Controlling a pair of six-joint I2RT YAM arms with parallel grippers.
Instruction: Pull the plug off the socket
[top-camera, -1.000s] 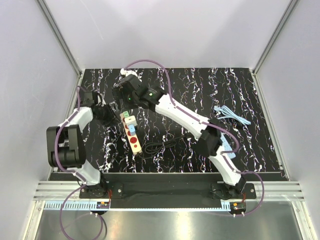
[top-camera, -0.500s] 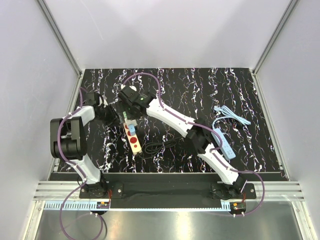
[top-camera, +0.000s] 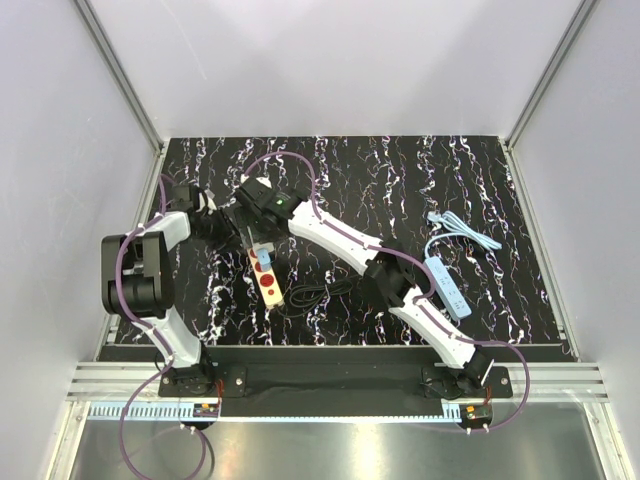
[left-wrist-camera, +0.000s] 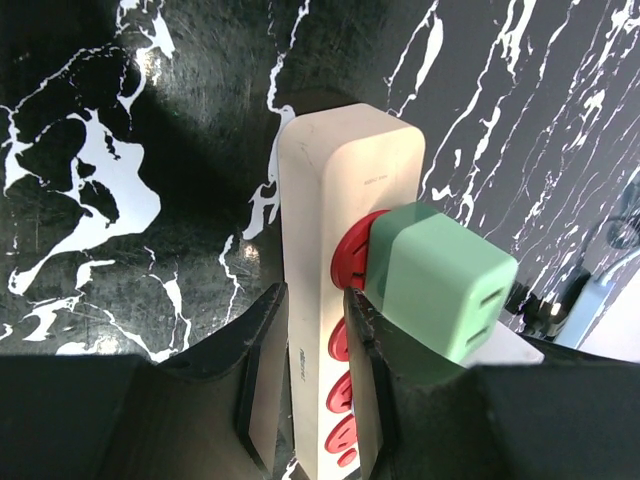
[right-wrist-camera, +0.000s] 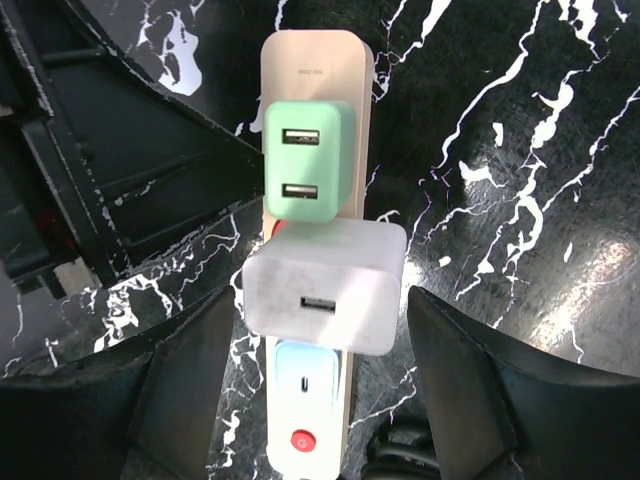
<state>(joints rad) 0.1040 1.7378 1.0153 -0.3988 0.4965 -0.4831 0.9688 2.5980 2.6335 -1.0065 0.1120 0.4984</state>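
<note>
The socket (top-camera: 270, 283), a narrow beige strip with red spots, lies left of centre. In the left wrist view my left gripper (left-wrist-camera: 312, 350) is part open at the socket (left-wrist-camera: 345, 170), one finger over its top. The plug (right-wrist-camera: 325, 285), a white cube with a USB slot, sits on the socket (right-wrist-camera: 312, 55) between a green adapter (right-wrist-camera: 308, 160) and a light-blue block (right-wrist-camera: 308, 385). My right gripper (right-wrist-camera: 322, 330) is open and straddles the plug, with small gaps at both fingers. In the top view the right gripper (top-camera: 258, 238) hides the plug, and the left gripper (top-camera: 232, 240) is beside it.
The socket's black cord (top-camera: 310, 295) coils just right of it. A light blue power strip (top-camera: 447, 288) with a blue cord (top-camera: 460, 232) lies at the right. Enclosure walls stand on the left, right and far sides of the black marbled table (top-camera: 400, 180).
My right gripper has come nearer and lower, from the far end of the socket to over the plug. My left arm has moved only a little and its gripper has stayed part open at the socket.
</note>
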